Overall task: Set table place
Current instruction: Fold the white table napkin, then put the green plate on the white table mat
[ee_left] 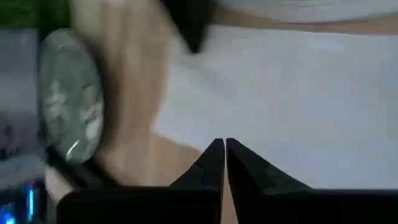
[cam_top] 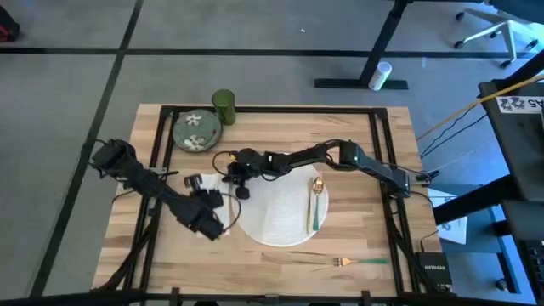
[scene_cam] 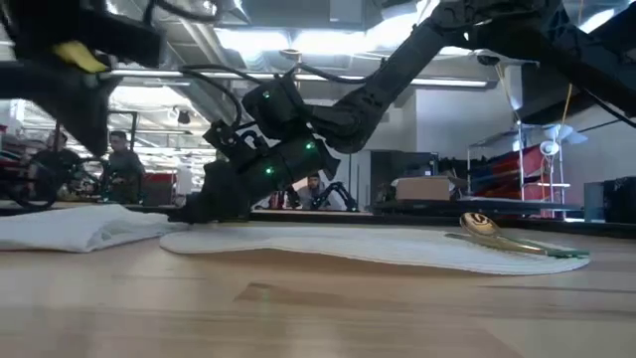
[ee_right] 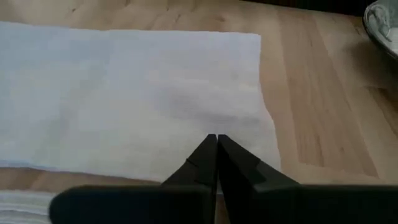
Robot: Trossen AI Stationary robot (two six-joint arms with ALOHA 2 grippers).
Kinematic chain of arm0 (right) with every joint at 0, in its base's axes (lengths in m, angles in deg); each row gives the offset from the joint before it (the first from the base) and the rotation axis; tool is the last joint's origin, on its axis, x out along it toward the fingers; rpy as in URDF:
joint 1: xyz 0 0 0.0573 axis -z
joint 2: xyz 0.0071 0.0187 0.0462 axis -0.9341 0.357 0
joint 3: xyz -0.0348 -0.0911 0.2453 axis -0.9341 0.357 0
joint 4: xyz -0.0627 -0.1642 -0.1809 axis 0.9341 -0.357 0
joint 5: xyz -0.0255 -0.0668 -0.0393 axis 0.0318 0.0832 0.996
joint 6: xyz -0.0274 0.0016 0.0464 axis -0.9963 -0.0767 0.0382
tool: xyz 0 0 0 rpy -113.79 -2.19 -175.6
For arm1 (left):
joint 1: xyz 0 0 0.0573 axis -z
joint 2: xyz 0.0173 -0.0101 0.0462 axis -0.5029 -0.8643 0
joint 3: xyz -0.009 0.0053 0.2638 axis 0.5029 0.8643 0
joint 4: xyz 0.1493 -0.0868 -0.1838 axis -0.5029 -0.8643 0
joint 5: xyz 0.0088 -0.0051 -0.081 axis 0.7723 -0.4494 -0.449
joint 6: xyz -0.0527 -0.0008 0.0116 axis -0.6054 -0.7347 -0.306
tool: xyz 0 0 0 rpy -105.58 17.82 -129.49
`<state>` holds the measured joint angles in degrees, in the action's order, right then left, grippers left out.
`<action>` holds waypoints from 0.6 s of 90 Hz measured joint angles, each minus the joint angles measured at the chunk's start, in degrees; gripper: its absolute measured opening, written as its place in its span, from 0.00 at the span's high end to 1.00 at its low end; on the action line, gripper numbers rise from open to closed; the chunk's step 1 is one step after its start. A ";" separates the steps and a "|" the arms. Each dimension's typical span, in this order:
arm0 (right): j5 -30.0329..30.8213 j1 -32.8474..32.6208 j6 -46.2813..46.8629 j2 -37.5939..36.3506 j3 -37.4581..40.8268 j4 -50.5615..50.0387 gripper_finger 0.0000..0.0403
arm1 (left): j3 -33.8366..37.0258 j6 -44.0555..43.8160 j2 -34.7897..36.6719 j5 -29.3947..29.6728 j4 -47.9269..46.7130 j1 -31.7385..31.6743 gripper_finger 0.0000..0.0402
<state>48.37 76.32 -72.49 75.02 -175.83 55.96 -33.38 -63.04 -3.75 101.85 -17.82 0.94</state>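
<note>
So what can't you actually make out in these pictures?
- High view: the folded white cloth napkin is mostly covered by the left claw, so its full shape is hidden.
- Left wrist view: the grey-green floral plate is blurred and its pattern is unreadable.
- Right wrist view: that plate is cut off at the corner.

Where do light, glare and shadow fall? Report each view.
High view: even overhead light, only soft shadows on the light-wood butcher-block table. Low view: bright ceiling lamps backlight the dark arms into silhouettes, and the gold metal spoon glints. Right wrist view: the white rectangular cloth is evenly lit, without glare.
</note>
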 joint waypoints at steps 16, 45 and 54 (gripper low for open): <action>-0.93 -0.19 -0.12 -0.87 0.12 0.13 1.00 | 1.76 -2.88 5.55 3.75 1.13 -0.09 1.00; -1.76 -2.37 -7.61 -7.38 0.04 -5.04 1.00 | 8.91 -4.47 14.82 4.91 7.06 -5.65 1.00; -0.67 -2.52 -12.51 -10.19 -0.02 -12.10 1.00 | 10.36 -0.14 14.95 4.60 11.07 -8.77 1.00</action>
<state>47.70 73.80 -85.00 64.82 -175.85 43.86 -23.01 -63.18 11.20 106.45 -6.75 -7.83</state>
